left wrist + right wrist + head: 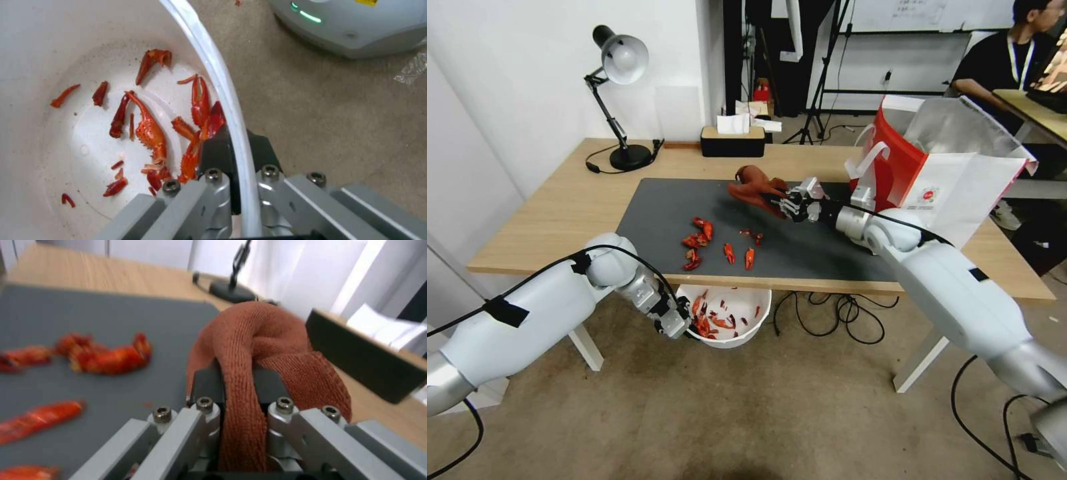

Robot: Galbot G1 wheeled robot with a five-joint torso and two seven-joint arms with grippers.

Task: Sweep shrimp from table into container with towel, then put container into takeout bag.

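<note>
Towel (pixel 754 187) is pinched by right gripper (pixel 790 202), held beyond shrimp (pixel 720 241) on the mat (pixel 800 247). Container (pixel 730 320) rim is clamped by left gripper (pixel 679 325), just below mat's near edge. Towel should be dragged low & slow toward container; bowl kept tight under edge.

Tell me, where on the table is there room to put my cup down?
The bare wood of the table between the lamp and the grey mat is free, and so is the mat's stretch between the shrimp and the right arm. It is crowded around the shrimp, under the towel held by the right gripper, and by the takeout bag.
</note>
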